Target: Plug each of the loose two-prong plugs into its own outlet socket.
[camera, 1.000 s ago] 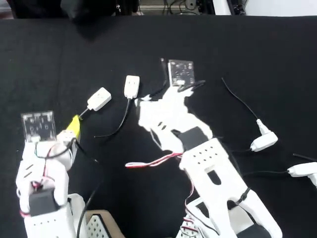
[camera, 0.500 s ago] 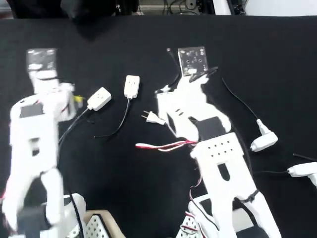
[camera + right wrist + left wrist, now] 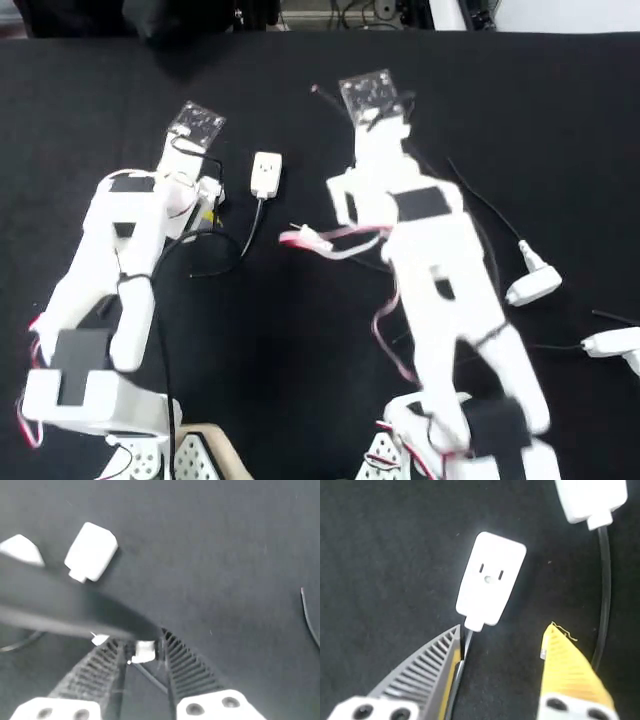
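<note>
The left claw [image 3: 504,627] is gaping wide, the white rectangular plastic outlet socket [image 3: 490,580] lying just ahead of its tips, long axis along the reach; the right claw [image 3: 141,641] is pinching a small white two-prong plug [image 3: 145,652].

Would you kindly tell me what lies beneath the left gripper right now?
A white outlet socket lies face up on the black table, just past the open left gripper. Its cable runs beside the grey finger; where it leads cannot be seen.
</note>
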`<state>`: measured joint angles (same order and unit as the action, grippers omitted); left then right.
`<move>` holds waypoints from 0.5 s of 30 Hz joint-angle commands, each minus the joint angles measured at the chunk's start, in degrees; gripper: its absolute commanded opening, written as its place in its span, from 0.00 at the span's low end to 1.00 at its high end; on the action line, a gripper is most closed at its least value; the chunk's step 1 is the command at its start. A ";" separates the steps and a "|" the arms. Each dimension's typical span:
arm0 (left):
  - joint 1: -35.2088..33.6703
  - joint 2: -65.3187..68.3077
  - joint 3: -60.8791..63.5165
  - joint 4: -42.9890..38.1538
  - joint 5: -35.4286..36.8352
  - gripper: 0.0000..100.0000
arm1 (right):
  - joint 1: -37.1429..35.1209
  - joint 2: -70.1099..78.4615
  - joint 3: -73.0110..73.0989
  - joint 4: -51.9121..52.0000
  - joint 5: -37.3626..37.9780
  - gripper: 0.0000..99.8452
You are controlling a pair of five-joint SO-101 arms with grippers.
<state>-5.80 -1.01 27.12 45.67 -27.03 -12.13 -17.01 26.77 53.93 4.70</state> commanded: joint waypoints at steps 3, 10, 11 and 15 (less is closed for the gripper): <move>2.07 8.00 -11.03 -0.70 -0.70 0.26 | 3.69 5.05 -8.57 2.20 0.79 0.01; 3.12 11.96 -14.73 -0.62 -4.04 0.26 | 3.78 5.32 -8.84 2.20 0.79 0.01; 3.65 11.96 -14.73 -0.62 -4.48 0.26 | 3.78 5.32 -8.84 2.20 0.79 0.01; 4.70 11.60 -15.16 1.23 -4.66 0.26 | 3.78 5.41 -8.84 2.20 0.79 0.01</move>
<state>-2.64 11.56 15.60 45.67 -31.25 -9.05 -11.56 21.32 55.87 5.14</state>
